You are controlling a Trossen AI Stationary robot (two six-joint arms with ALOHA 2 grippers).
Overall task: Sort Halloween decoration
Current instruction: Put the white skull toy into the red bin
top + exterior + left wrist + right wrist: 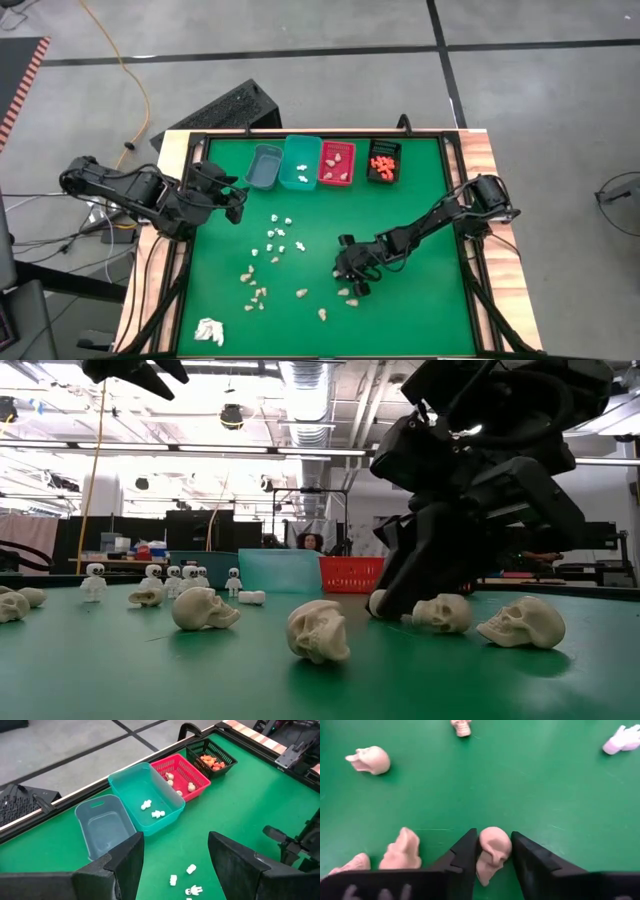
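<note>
The Halloween decoration is tiny white skeletons (279, 236) and beige skulls (256, 292) strewn on the green mat. More pieces lie in the teal bin (300, 161), red bin (336, 163) and black bin (383, 160). My right gripper (352, 283) is low over the mat's middle right, closing on one beige skull (492, 845). My left gripper (175, 865) hovers open and empty above the mat's left side, near the grey bin (263, 166). My right gripper is closing to pinch the beige skull by its two sides (481, 851) between its two fingers. The fingers slant down from the table's right side. The skull sits low at the mat; I cannot tell whether it still rests on it.
A white papery wad (208, 330) lies at the mat's near left corner. Other skulls lie close by the right gripper (370, 760) (402, 850) (522, 622). The four bins stand in a row along the far edge. A black raised rim (455, 200) frames the mat.
</note>
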